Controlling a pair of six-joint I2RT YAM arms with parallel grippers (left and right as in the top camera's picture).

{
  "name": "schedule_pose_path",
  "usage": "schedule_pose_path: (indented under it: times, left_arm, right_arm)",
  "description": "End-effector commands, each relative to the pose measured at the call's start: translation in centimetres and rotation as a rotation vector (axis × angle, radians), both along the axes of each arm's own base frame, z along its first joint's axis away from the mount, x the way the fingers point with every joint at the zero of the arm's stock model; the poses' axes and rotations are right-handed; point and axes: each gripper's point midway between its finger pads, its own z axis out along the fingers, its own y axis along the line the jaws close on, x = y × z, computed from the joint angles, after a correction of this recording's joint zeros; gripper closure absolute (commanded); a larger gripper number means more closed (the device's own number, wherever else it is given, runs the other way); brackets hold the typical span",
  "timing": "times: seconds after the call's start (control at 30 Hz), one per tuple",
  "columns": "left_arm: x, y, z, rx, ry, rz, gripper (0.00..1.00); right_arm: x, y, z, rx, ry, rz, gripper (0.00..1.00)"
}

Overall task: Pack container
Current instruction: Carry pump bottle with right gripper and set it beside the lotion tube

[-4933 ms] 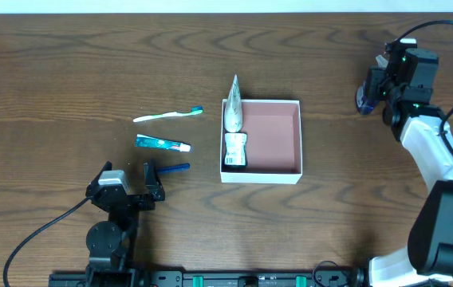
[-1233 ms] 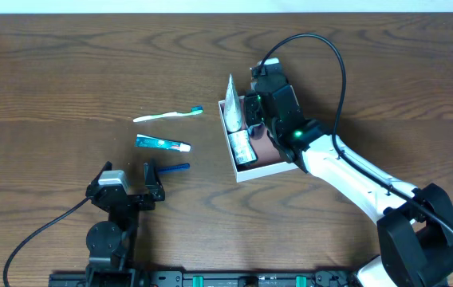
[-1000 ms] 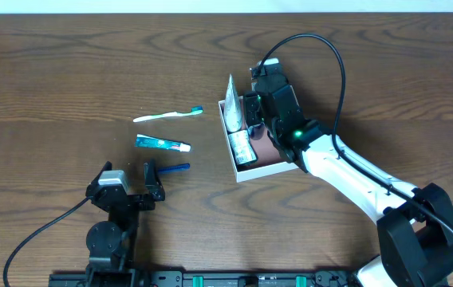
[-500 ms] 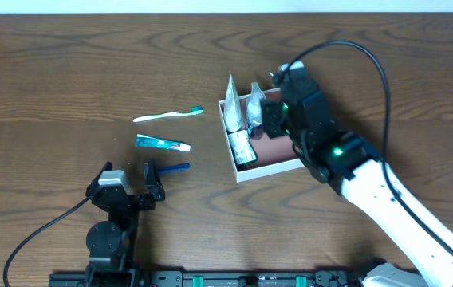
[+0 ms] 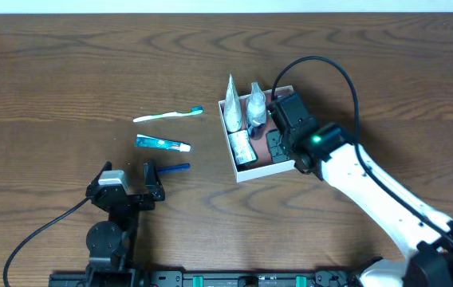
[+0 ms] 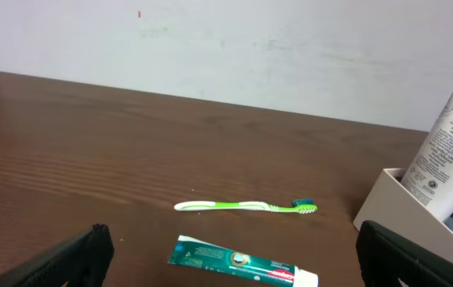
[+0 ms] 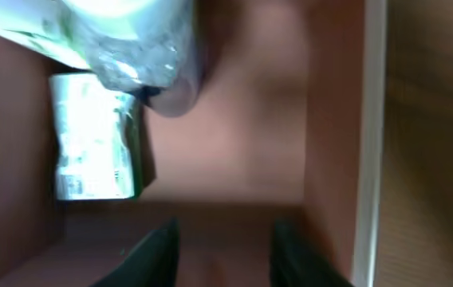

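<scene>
The container (image 5: pixel 263 172) is a white-walled box with a pink inside, turned askew at mid-table. In it stand a white tube (image 5: pixel 232 104) and a clear bottle (image 5: pixel 256 104), with a silvery packet (image 5: pixel 242 148) lying below them. My right gripper (image 5: pixel 276 139) is closing, empty, over the box's right part. The right wrist view shows its fingers (image 7: pixel 225 255) over the pink floor (image 7: pixel 266 159), apart from the bottle (image 7: pixel 147 48) and the packet (image 7: pixel 95 147). My left gripper (image 5: pixel 131 191) rests open at the front left.
A green toothbrush (image 5: pixel 167 115), a toothpaste tube (image 5: pixel 163 143) and a small blue item (image 5: pixel 177 167) lie left of the box. The left wrist view shows its fingers (image 6: pixel 233 231), the toothbrush (image 6: pixel 246 207), the toothpaste (image 6: pixel 242 263) and the box wall (image 6: pixel 394 207).
My right arm came in from the far right with the bottle. The bottle now stands in the box, let go. The box has turned askew. The gripper has drawn back to the right.
</scene>
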Motion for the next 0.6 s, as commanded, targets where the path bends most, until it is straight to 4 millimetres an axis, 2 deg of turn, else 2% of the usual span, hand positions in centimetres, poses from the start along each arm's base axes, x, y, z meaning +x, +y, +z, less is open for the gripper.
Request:
schedule_pose_path:
  times: [0.0, 0.1, 0.27, 0.4, 0.57]
  left_arm:
    - [-0.1, 0.3, -1.8, 0.021, 0.051, 0.014, 0.02]
    - [-0.1, 0.3, -1.8, 0.021, 0.051, 0.014, 0.02]
    - [-0.1, 0.3, -1.8, 0.021, 0.051, 0.014, 0.02]
    - [-0.1, 0.3, -1.8, 0.021, 0.052, 0.014, 0.02]
    - [-0.1, 0.3, -1.8, 0.021, 0.051, 0.014, 0.02]
  right_arm:
    - [0.2, -1.1, -1.3, -0.018, 0.038, -0.040, 0.73]
    - [-0.3, -1.6, -2.2, -0.040, 0.081, -0.048, 0.80]
    - [-1.4, -2.4, -2.8, -0.066, 0.137, -0.063, 0.93]
    - [-2.9, -3.0, -3.2, -0.085, 0.199, -0.080, 0.98]
    - [-4.4, -2.7, -3.5, -0.061, 0.273, -0.066, 0.98]
